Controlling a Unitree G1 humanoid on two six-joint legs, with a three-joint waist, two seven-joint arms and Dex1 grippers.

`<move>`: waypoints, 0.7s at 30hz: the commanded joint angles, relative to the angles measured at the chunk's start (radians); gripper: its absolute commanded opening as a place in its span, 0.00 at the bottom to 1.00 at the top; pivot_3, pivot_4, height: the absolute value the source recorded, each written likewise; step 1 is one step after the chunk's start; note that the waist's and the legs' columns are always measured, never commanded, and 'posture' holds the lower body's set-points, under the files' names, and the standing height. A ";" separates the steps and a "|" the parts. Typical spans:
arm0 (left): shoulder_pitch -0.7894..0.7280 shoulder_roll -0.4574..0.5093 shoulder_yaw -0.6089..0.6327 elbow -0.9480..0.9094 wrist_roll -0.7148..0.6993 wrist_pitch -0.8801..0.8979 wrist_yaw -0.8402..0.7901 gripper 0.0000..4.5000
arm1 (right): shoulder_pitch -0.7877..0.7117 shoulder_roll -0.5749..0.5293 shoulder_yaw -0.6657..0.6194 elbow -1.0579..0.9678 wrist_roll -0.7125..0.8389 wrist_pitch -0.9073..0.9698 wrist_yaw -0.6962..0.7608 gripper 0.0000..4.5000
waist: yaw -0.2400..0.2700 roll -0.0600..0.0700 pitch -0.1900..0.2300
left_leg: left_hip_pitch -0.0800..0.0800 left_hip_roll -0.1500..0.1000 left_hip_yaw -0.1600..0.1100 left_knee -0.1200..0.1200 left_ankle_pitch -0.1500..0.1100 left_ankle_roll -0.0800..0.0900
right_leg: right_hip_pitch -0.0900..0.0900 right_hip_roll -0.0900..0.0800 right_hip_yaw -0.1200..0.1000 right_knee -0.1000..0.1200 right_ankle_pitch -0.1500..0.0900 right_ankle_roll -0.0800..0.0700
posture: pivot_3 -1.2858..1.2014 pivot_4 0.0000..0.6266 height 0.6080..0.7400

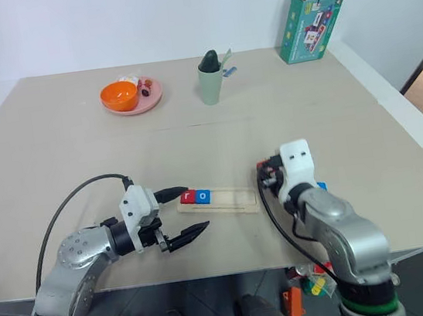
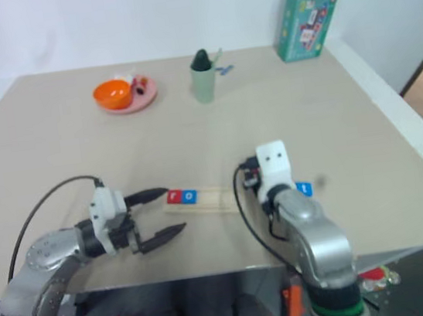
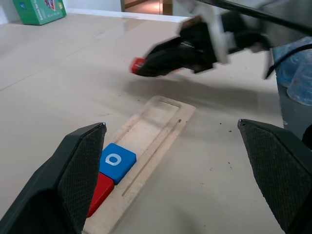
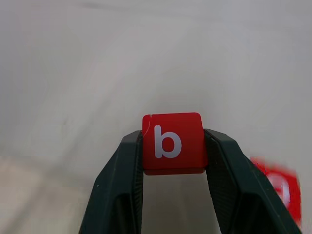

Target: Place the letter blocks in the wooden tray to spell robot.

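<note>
Right tool [image 4: 171, 146] clamped on the small flat red square tile with a white b [image 4: 172, 141], left tool [image 1: 185, 213] spread wide beside the tray

The right tool's two black fingers [image 4: 122, 185] press the b tile's two side edges and hold it clear of the beige table [image 1: 79, 160], near the right end of the long narrow pale wooden tray [image 1: 233, 199]; the left tool's fingers stand far apart, level, just off the tray's left end. In the tray's left end lie a red tile [image 1: 187, 198] and, touching it, a blue tile with a white o [image 3: 115, 160]. A blue tile [image 2: 303, 189] lies on the table just right of the right arm, another red tile [image 4: 280, 187] shows blurred past the held one. At the far side stand a round pink plate [image 1: 146, 103] with an orange bowl [image 1: 119, 96], a pale green cup [image 1: 211, 84] and an open green carton [image 1: 310, 16]
</note>
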State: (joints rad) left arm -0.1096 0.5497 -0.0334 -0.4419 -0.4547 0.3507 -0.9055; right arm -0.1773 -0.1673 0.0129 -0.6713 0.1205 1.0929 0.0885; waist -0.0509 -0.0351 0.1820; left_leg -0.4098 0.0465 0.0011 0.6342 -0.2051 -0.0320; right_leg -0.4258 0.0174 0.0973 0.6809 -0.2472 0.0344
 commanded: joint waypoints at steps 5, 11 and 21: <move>-0.023 0.024 0.000 -0.033 -0.013 -0.002 -0.006 1.00 | 0.094 0.034 -0.035 -0.133 0.027 0.078 -0.019 0.27 | -0.001 0.000 0.000 | 0.001 0.000 0.001 0.001 0.000 0.000 | 0.001 0.000 0.001 0.000 -0.002 -0.004 | 0.52 0.24 1.00; -0.031 0.038 -0.008 -0.036 -0.009 0.007 -0.007 1.00 | 0.093 0.070 -0.038 -0.124 0.034 0.085 -0.030 0.38 | -0.002 0.000 0.000 | 0.001 0.000 0.001 0.001 0.001 -0.001 | 0.001 0.000 0.001 0.000 -0.002 -0.005 | 0.52 0.24 1.00; -0.030 0.048 -0.017 -0.053 -0.001 0.013 -0.003 1.00 | 0.011 -0.064 -0.197 -0.160 0.103 0.123 0.079 1.00 | -0.002 0.000 0.000 | 0.000 -0.001 0.001 0.000 0.000 -0.001 | 0.000 -0.001 0.001 -0.001 -0.002 -0.004 | 0.52 0.24 1.00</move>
State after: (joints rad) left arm -0.1300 0.5914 -0.0482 -0.4519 -0.4525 0.3702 -0.9088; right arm -0.1398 -0.2029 -0.1340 -0.7737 0.1930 1.2087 0.1244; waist -0.0525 -0.0350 0.1822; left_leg -0.4094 0.0454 0.0023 0.6346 -0.2048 -0.0330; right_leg -0.4252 0.0165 0.0988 0.6798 -0.2495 0.0302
